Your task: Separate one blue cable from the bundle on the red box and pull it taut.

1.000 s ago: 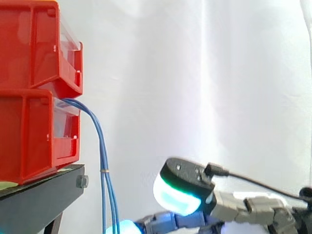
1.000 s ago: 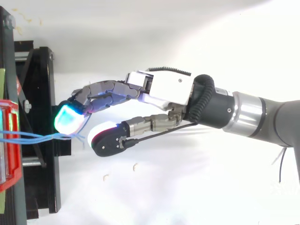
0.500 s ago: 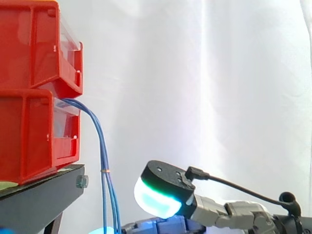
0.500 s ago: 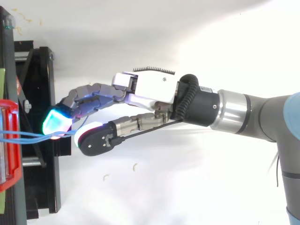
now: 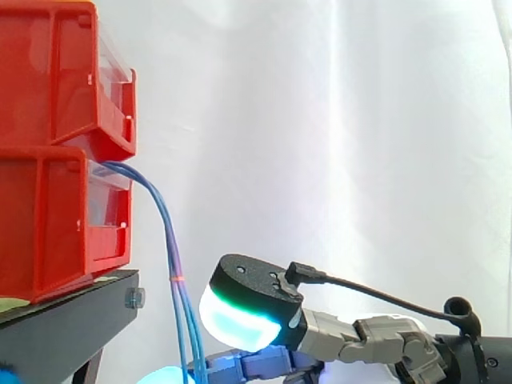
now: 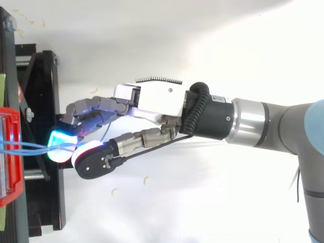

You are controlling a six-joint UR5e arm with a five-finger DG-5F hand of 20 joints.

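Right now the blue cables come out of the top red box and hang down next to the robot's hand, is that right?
Not quite. The blue cables come out of the lower red box, not the upper red box stacked on it. The side view shows this. The rest is right: they hang down next to the robot's hand.

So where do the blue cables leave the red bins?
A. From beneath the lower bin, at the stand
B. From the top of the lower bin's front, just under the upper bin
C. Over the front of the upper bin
B: in the side view the blue cables arch out at the top front of the lower red bin, under the upper red bin, then hang down past the black stand.
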